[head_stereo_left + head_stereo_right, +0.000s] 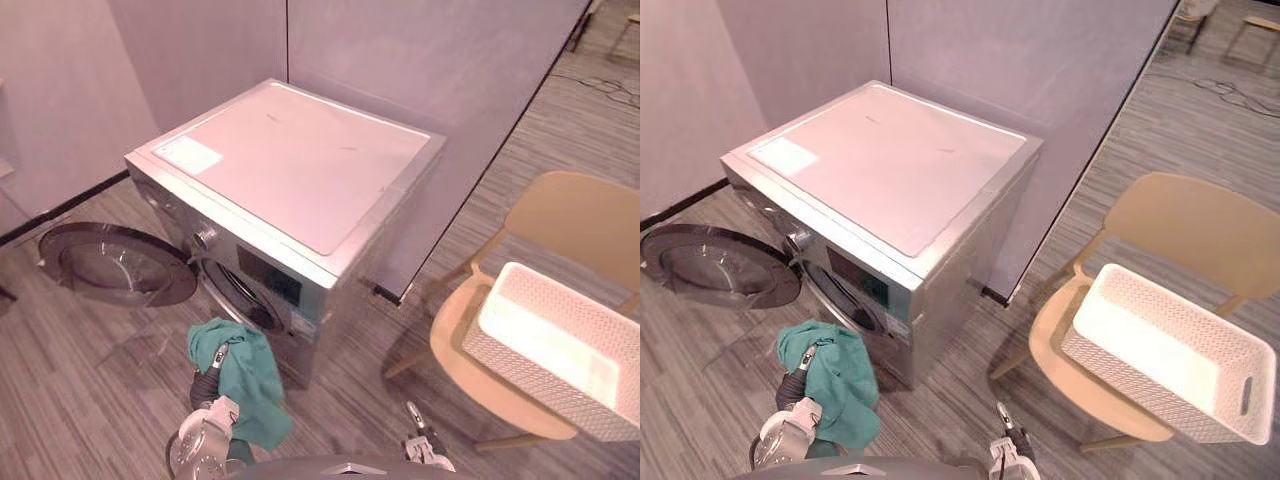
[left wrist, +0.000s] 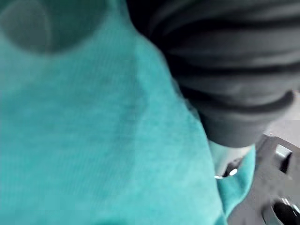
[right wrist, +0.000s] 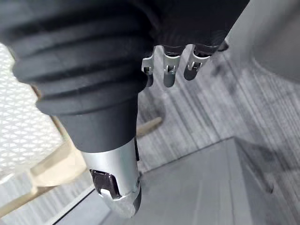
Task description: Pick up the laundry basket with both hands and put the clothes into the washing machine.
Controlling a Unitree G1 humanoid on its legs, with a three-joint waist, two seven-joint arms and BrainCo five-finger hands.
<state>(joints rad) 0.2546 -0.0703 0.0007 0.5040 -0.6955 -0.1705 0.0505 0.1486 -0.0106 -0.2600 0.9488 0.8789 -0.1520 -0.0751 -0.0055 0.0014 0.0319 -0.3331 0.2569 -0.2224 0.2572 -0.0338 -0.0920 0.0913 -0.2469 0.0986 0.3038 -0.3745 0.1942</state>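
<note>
Left wrist view is almost covered by the teal cloth, so I cannot tell how the left hand has its fingers. From the head, the cloth hangs over that hand just in front of the drum opening, outside the machine. The right hand hangs low, cut off at the picture's edge in the eye views. Its fingers are loose and apart, with nothing in them.

Past the hands stands the silver washing machine. Its round door is swung wide to the left. To the right, a white laundry basket sits tilted on the seat of a pale wooden chair. The floor is grey striped planking. Plain grey wall panels stand behind the machine.
</note>
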